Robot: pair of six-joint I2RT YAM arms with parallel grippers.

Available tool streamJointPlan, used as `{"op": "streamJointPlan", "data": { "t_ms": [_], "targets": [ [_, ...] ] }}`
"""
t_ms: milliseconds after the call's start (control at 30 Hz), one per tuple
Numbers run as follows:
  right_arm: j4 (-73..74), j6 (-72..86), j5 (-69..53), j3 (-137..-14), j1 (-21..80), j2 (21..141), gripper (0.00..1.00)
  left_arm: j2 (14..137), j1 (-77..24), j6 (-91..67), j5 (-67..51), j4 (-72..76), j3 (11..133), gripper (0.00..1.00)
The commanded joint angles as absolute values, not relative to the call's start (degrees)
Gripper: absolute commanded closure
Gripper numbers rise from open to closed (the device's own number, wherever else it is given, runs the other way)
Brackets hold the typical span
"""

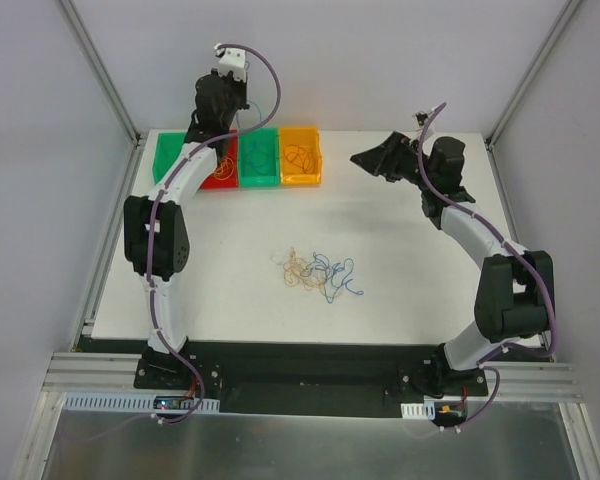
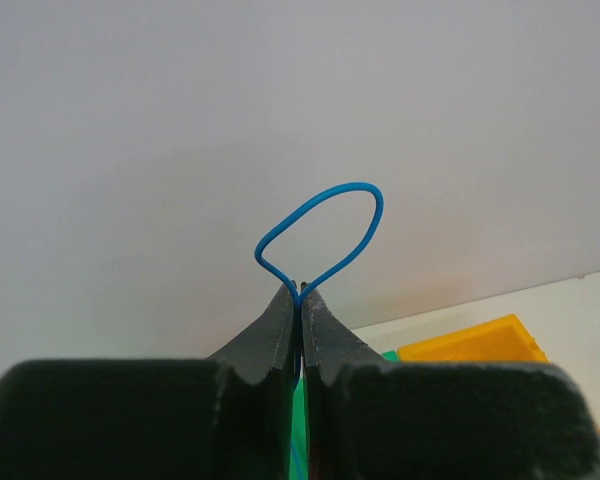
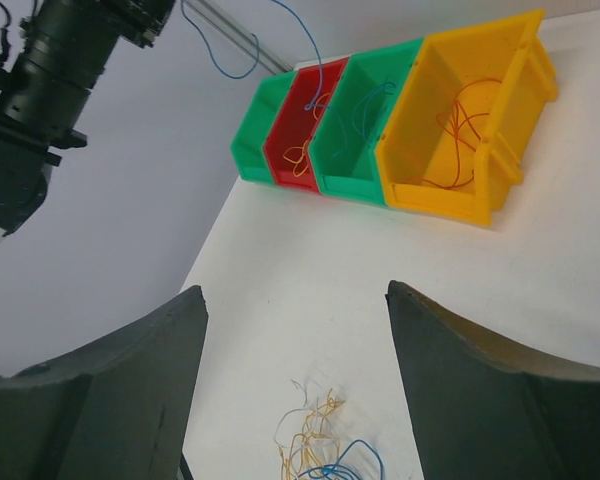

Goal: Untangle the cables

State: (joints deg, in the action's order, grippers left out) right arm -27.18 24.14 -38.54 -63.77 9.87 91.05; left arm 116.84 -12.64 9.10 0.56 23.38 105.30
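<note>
The left gripper [image 2: 299,295] has its fingers pressed together on a blue cable [image 2: 352,185]. They pinch it at the very tips, and a rounded loop of it stands out beyond them against the pale wall. In the right wrist view, more of this blue cable hangs in thin strands below the raised left arm, one strand trailing down toward the red bin [image 3: 295,125].

The right gripper [image 3: 295,370] has its fingers well apart with nothing between them. It hangs above the white table [image 1: 410,270], well apart from the bins and from the tangle of cables [image 1: 318,270]. In its own view the tangle shows low in the gap between the fingers, touching neither.

That tangle lies mid-table between the two arms, with pale orange and white loops on its left and blue curls on its right.

Four bins stand in a row at the far edge. The left green bin [image 1: 167,155] is partly hidden by the left arm. The red bin holds yellowish loops, the second green bin [image 1: 259,158] holds blue cables, and the yellow bin [image 1: 301,155] holds orange ones.
</note>
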Motion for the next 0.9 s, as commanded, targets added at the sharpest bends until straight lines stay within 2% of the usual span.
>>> {"op": "streamJointPlan", "data": {
  "t_ms": [0,267,867],
  "targets": [
    [-33.40,25.93,-40.43,-64.16,9.32,91.76,0.25,120.93,-12.30,5.99,-1.39,27.60,108.63,1.00],
    [-35.07,27.33,-40.96,-64.34,9.05,93.43,0.26,127.43,-12.30,1.50,-2.29,27.87,105.29,1.00],
    [-36.74,28.65,-41.92,-64.16,8.00,95.27,0.26,138.69,-9.67,-13.97,-4.56,18.47,111.96,1.00]
  ]
}}
